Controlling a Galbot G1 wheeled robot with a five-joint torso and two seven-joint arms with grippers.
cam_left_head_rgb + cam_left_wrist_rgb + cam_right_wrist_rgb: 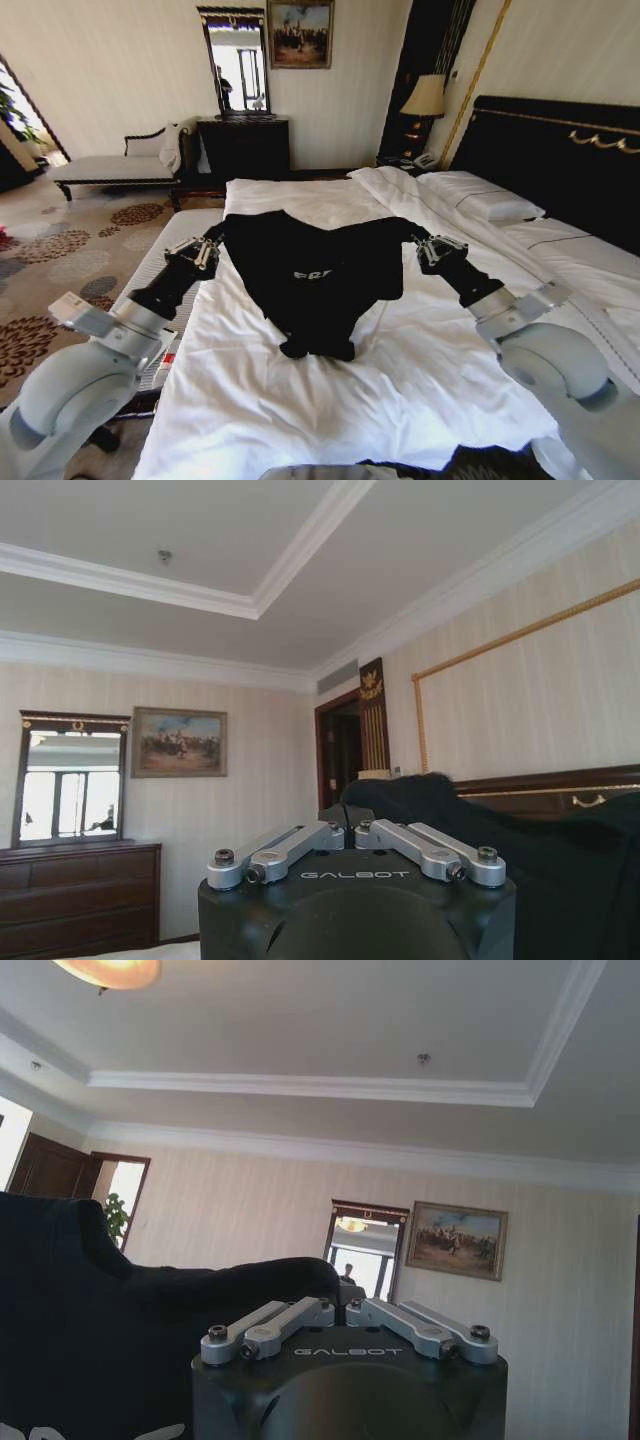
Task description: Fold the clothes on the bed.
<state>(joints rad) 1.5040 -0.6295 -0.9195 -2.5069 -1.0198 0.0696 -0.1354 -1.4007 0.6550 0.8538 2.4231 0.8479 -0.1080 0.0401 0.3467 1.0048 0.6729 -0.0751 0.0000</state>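
Stretching between the two arms, the black short-sleeved soft-fabric T-shirt (310, 275) hung over the large bed with its white duvet (400, 390), its lower part gathered to a bunched point that rested on the duvet near the middle of the bed, with part of its white chest lettering showing. The left gripper (212, 240), near the bed's left edge, was clamped on the shirt's left upper corner, and the right gripper (425, 243), out over the duvet towards the pillows, was clamped on the right upper corner, and the top edge sagged between them. In both wrist views the black fabric rose from between the closed linkages of the left gripper (347, 820) and the right gripper (345, 1295). Behind the bed stood the tall dark wooden headboard with gold trim (560, 150).
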